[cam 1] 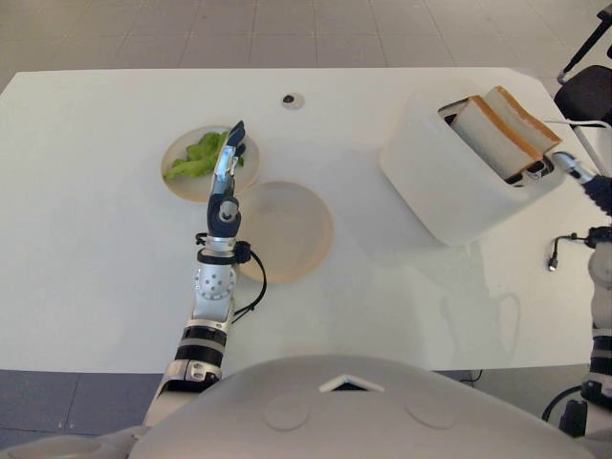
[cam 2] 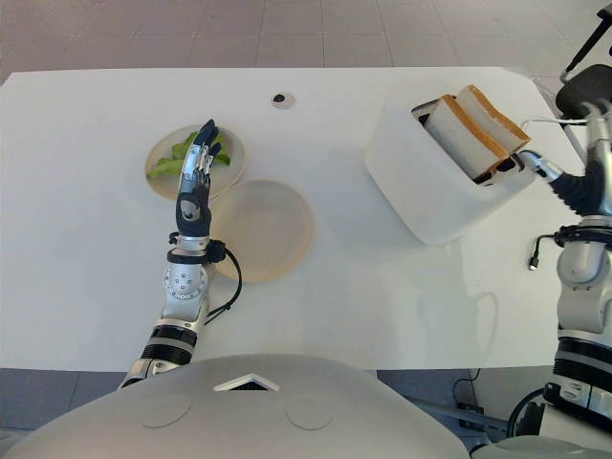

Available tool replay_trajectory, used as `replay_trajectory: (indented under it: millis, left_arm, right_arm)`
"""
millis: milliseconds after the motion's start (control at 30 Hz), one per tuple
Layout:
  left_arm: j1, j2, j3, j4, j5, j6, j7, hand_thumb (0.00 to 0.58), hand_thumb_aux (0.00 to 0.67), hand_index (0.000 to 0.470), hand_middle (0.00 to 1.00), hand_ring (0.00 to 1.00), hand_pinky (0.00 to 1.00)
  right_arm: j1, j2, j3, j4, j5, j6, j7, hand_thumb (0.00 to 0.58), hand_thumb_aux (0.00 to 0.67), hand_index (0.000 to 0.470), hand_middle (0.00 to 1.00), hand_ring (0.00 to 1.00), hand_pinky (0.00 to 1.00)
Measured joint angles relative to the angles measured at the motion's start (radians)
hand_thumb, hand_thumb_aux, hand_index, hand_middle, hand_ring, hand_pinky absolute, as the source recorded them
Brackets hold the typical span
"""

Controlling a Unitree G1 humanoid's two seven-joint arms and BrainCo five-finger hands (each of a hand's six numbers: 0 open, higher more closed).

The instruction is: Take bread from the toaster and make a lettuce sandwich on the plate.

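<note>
The left hand [cam 1: 227, 182] reaches out from the near edge of the tabletop [cam 1: 96, 268]. Its fingers [cam 1: 232, 148] are stretched straight and released, holding nothing. They lie across the right part of a small plate [cam 1: 172, 182], above the lettuce [cam 1: 196, 158]. The bulk of the leaves sits to the left of the fingers, and the fingertips reach about as far as the plate's far rim. I cannot tell whether the fingers touch the lettuce. The right eye view adds a bit of green leaf on the right side of the fingers.

Just beside that plate, toward the near right and touching or almost touching its rim, lies a larger bare plate [cam 1: 287, 229]. The wrist of the left hand is over its left edge.

Well apart, on the right of the tabletop, stands the white toaster [cam 1: 449, 182]. Two slices of bread [cam 1: 502, 129] stick up out of its slot, side by side.

The right hand [cam 2: 540, 167] is at the toaster's right end, just beside the slot and the nearer slice. It is open and grips nothing. The right eye view gives more of this arm, rising from the tabletop's right edge.

A small dark round thing [cam 1: 290, 98] lies on the far middle of the tabletop. A cable end [cam 1: 555, 258] hangs by the right edge.
</note>
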Motion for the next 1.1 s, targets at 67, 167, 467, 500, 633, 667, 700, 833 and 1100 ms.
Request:
replay_trajectory:
  millis: [67,167,467,500,633,667,700,833,1100]
  left_arm:
    - [0.000,0.001,0.000,0.001,0.001,0.000,0.003,0.000,0.000,0.000,0.00,0.00,0.00]
    - [-0.002,0.000,0.000,0.003,0.003,-0.001,0.009,0.000,0.000,0.000,0.00,0.00,0.00]
    - [-0.004,-0.004,-0.004,0.003,0.021,-0.001,0.016,0.000,0.000,0.000,0.00,0.00,0.00]
    - [-0.004,-0.005,-0.005,0.003,0.022,-0.001,0.019,0.000,0.000,0.000,0.00,0.00,0.00]
    - [-0.007,-0.008,-0.005,0.008,0.024,-0.001,0.031,0.000,0.000,0.000,0.00,0.00,0.00]
    - [-0.008,-0.008,-0.005,0.010,0.024,-0.001,0.033,0.000,0.000,0.000,0.00,0.00,0.00]
    - [-0.009,-0.008,-0.005,0.011,0.025,-0.001,0.035,0.000,0.000,0.000,0.00,0.00,0.00]
    - [-0.018,-0.008,-0.005,0.023,0.039,-0.002,0.043,0.000,0.000,0.000,0.00,0.00,0.00]
    - [-0.009,0.010,0.125,-0.030,0.123,-0.010,0.183,0.000,0.000,0.000,0.00,0.00,0.00]
  right_arm:
    - [0.012,-0.014,0.028,-0.040,-0.009,-0.008,0.002,0.000,0.000,0.000,0.00,0.00,0.00]
    - [0.016,-0.023,0.051,-0.082,-0.008,-0.005,0.022,0.000,0.000,0.000,0.00,0.00,0.00]
    - [0.003,-0.044,0.069,-0.144,0.049,0.004,0.050,0.580,0.670,0.470,1.00,1.00,1.00]
    - [-0.004,-0.044,0.069,-0.144,0.063,0.001,0.050,0.580,0.670,0.470,1.00,1.00,1.00]
    - [-0.016,-0.049,0.069,-0.133,0.087,-0.015,0.046,0.580,0.670,0.470,1.00,1.00,1.00]
    - [-0.016,-0.049,0.068,-0.132,0.101,-0.026,0.037,0.580,0.670,0.470,1.00,1.00,1.00]
    - [-0.017,-0.048,0.063,-0.137,0.102,-0.038,0.021,0.580,0.670,0.470,1.00,1.00,1.00]
    - [-0.068,0.005,-0.031,-0.253,0.184,-0.118,-0.114,0.580,0.670,0.470,1.00,1.00,1.00]
    - [-0.055,0.150,0.360,-0.506,0.532,-0.357,0.098,0.580,0.670,0.470,1.00,1.00,1.00]
